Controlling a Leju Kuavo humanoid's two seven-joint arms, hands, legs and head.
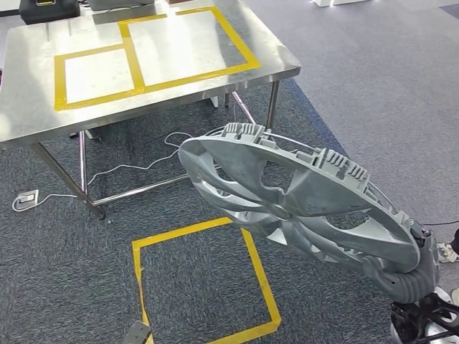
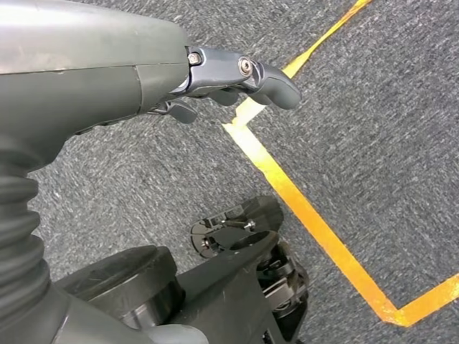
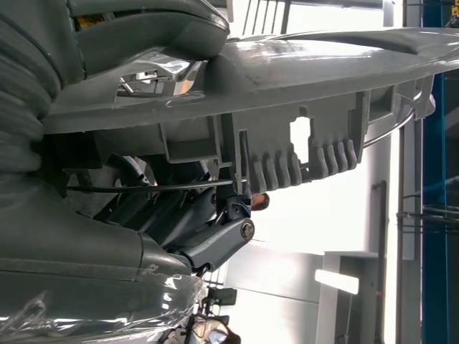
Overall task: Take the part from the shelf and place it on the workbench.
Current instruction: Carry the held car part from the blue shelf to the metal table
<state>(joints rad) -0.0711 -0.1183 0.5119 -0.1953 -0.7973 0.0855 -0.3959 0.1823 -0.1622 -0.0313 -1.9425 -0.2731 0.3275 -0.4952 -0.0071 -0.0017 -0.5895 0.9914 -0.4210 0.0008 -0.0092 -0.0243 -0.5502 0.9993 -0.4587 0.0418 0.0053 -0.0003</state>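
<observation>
The part (image 1: 303,193) is a large grey round wheel-cover-like casting with spokes and ribbed tabs on its rim. It hangs tilted over the carpet, right of the workbench. My right hand (image 1: 417,276) grips its near rim at the lower right. In the right wrist view the fingers (image 3: 216,240) curl under the ribbed rim of the part (image 3: 303,64). The steel workbench (image 1: 32,115) stands at the upper left, with two yellow-taped rectangles on top. My left hand (image 2: 227,79) hangs over the carpet, fingers apart, holding nothing.
A yellow tape square (image 1: 259,272) marks the carpet in front of the bench; its tape (image 2: 303,208) runs below my left hand. White cables (image 1: 135,166) and a socket (image 1: 26,198) lie under the bench. A black case (image 1: 49,8) sits at its far edge. A person (image 3: 259,201) stands beyond the part.
</observation>
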